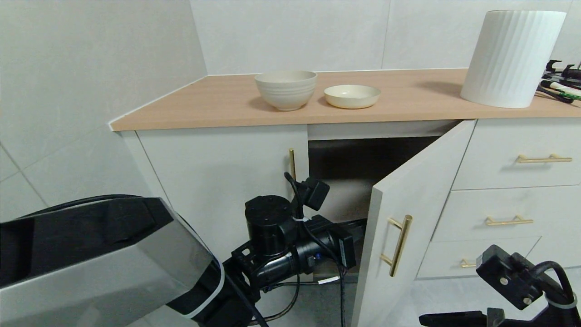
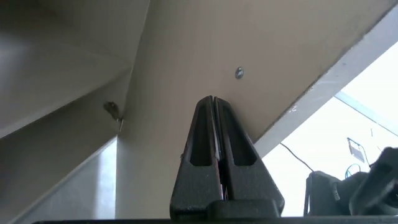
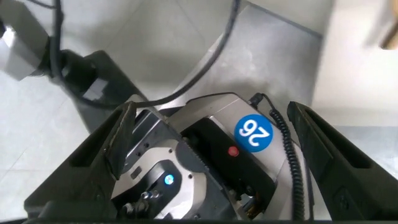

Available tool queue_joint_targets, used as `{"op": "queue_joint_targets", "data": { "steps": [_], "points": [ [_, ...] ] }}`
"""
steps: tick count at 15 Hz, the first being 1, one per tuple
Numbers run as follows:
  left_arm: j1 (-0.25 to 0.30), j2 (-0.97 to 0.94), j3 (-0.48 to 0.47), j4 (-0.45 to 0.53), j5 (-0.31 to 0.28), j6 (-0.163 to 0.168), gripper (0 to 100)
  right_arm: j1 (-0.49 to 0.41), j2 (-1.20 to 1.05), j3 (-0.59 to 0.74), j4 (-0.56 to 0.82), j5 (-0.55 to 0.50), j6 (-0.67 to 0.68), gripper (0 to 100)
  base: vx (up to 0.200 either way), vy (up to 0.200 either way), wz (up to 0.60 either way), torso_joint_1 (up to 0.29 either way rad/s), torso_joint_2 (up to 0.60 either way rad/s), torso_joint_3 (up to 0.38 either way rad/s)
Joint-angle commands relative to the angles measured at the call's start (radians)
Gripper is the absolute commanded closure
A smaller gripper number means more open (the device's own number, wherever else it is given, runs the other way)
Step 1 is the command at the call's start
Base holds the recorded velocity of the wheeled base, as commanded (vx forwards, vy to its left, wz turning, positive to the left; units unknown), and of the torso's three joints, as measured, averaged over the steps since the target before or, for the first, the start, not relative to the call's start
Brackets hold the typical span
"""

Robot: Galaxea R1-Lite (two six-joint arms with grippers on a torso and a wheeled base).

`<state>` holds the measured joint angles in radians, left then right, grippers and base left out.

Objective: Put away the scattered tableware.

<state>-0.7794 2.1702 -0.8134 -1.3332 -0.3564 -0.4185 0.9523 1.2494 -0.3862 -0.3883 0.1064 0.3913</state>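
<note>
A ribbed cream bowl [image 1: 286,89] and a shallow cream dish [image 1: 352,96] stand side by side on the wooden countertop [image 1: 204,106]. Below them a white cabinet door [image 1: 408,213] with a brass handle [image 1: 398,245] stands ajar. My left arm [image 1: 313,243] is low in front of the dark cabinet opening, its far end hidden behind the door. My left gripper [image 2: 214,99] is shut with nothing in it, its tips close to a pale panel with a screw [image 2: 239,73]. My right gripper [image 3: 210,109] is open and empty, low at the right, over the floor.
A tall white ribbed container [image 1: 513,56] stands at the counter's right end, with dark utensils [image 1: 560,84] beyond it. To the right of the open door is a stack of drawers [image 1: 513,190] with brass handles. The walls meet at the counter's left.
</note>
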Motion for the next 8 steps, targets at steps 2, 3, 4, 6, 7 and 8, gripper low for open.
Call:
{"op": "queue_joint_targets", "data": {
  "steps": [2, 3, 4, 6, 7, 8],
  "points": [
    [-0.028, 0.022, -0.015, 0.002, 0.0, 0.0, 100, 0.009, -0.033, 0.026, -0.003, 0.079, -0.02, 0, 0.0, 0.0, 0.0, 0.0, 0.0, 0.0],
    [-0.04, 0.026, -0.024, 0.003, 0.0, 0.0, 100, 0.014, -0.051, 0.038, -0.003, 0.104, -0.048, 0, 0.0, 0.0, 0.0, 0.0, 0.0, 0.0],
    [-0.057, 0.026, -0.036, 0.009, 0.0, 0.001, 100, 0.016, -0.062, 0.047, -0.003, 0.115, -0.068, 0, 0.0, 0.0, 0.0, 0.0, 0.0, 0.0],
    [-0.129, 0.023, -0.087, 0.077, 0.0, 0.003, 100, 0.019, -0.093, 0.064, -0.004, 0.138, -0.095, 0, 0.0, 0.0, 0.0, 0.0, 0.0, 0.0],
    [-0.156, 0.025, -0.115, 0.109, 0.0, 0.003, 100, 0.019, -0.108, 0.067, -0.003, 0.161, -0.101, 0, 0.0, 0.0, 0.0, 0.0, 0.0, 0.0],
    [-0.199, 0.033, -0.167, 0.174, 0.0, 0.003, 100, 0.019, -0.143, 0.087, -0.003, 0.213, -0.117, 0, 0.0, 0.0, 0.0, 0.0, 0.0, 0.0]
  ]
}}
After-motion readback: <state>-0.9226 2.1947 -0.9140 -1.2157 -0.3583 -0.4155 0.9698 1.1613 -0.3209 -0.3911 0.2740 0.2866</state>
